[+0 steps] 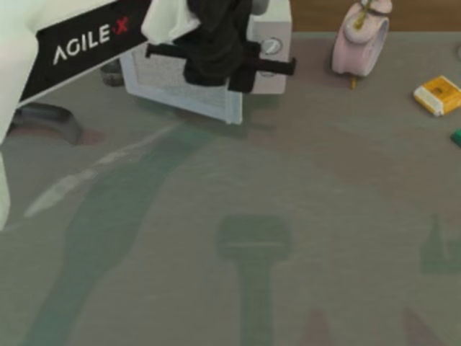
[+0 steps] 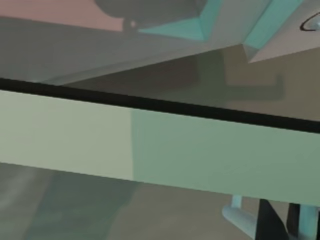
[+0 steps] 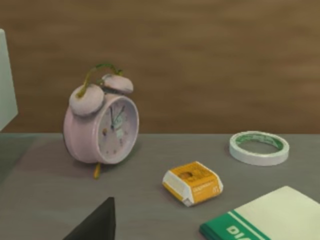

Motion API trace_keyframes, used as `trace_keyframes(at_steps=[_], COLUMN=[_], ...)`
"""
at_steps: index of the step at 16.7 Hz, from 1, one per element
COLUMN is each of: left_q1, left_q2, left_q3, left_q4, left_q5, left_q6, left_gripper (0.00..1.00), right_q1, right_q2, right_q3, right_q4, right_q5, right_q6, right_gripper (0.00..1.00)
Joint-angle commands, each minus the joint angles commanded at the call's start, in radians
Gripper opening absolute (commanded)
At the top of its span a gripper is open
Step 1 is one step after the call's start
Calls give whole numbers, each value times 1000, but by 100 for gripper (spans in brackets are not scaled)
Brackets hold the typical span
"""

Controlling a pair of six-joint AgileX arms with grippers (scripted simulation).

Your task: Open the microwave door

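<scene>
The white microwave (image 1: 277,21) stands at the back of the table, left of centre, with a round silver knob (image 1: 271,47) on its side panel. The microwave door (image 1: 173,76), with its speckled grey mesh window, stands ajar, its free edge (image 1: 234,108) swung out toward the table's front. My left gripper (image 1: 241,78) hangs over that free edge. In the left wrist view the door's edge (image 2: 150,145) crosses as a pale band, and the dark fingers (image 2: 272,222) show below it at the lower right. Pinkish interior (image 2: 50,12) shows beyond. My right gripper (image 3: 97,227) is parked outside the top view.
A pink alarm clock (image 1: 360,43) (image 3: 102,127) stands right of the microwave. A yellow box (image 1: 438,95) (image 3: 192,182), a tape roll (image 3: 259,147) and a green-and-white book (image 3: 270,217) lie at the right. A wooden wall closes the back.
</scene>
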State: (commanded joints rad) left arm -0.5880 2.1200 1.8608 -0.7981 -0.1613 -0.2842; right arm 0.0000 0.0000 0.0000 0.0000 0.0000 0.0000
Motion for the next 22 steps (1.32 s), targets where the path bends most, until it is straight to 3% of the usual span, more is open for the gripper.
trace_keyframes(at_steps=[22], left_q1=[4], left_q2=[-17], left_q3=[-31], left_q4=[12], left_q5=[9], left_q6=[20], left_gripper=[0], right_q1=[0], right_q2=[0], right_q3=[0], right_q4=[0], right_q5=[0], right_q6=[0], right_gripper=[100])
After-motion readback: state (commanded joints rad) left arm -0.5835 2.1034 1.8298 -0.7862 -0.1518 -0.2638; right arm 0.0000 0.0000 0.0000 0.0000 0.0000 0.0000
